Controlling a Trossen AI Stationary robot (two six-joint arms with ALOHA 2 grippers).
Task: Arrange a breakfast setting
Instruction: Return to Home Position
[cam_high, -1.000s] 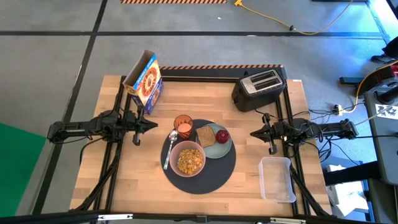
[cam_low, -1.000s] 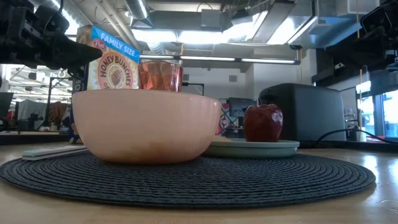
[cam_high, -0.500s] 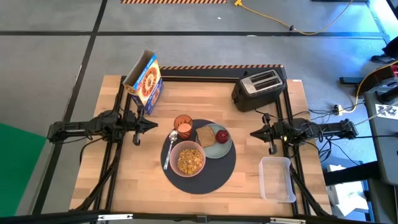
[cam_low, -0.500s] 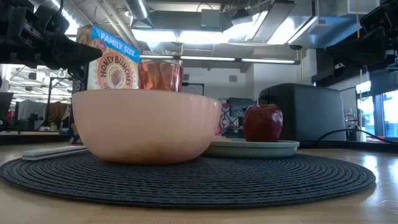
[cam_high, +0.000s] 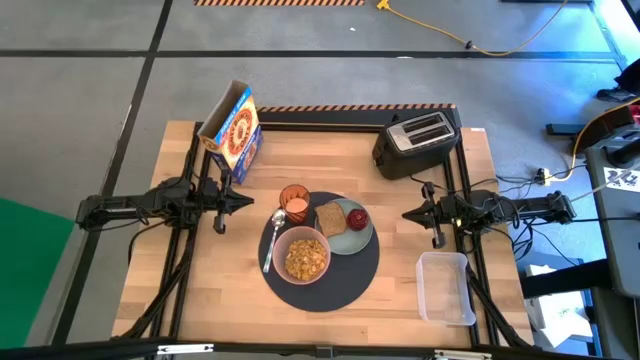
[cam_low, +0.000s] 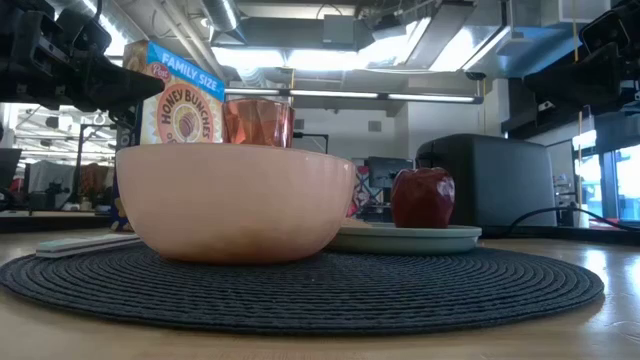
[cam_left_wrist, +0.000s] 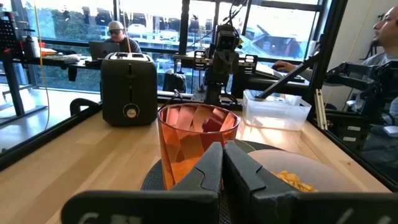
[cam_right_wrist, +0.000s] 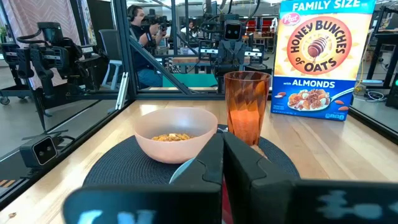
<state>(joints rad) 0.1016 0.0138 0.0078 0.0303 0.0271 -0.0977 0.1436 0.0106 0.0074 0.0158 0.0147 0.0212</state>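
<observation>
A round dark-grey mat (cam_high: 322, 285) lies on the table's middle. On it stand a pink bowl (cam_high: 306, 256) holding cereal, a pale-green plate (cam_high: 357, 239) with a toast slice (cam_high: 329, 219) and a red fruit (cam_high: 357, 217), and an amber cup (cam_high: 294, 200). A metal spoon (cam_high: 271, 242) lies at the mat's left edge. My left gripper (cam_high: 250, 202) is shut and empty left of the cup, raised above the table. My right gripper (cam_high: 406, 213) is shut and empty right of the plate.
A cereal box (cam_high: 234, 131) stands at the far left. A black toaster (cam_high: 417, 143) stands at the far right. A clear plastic tub (cam_high: 446, 287) lies near the right front. People sit beyond the table in the wrist views.
</observation>
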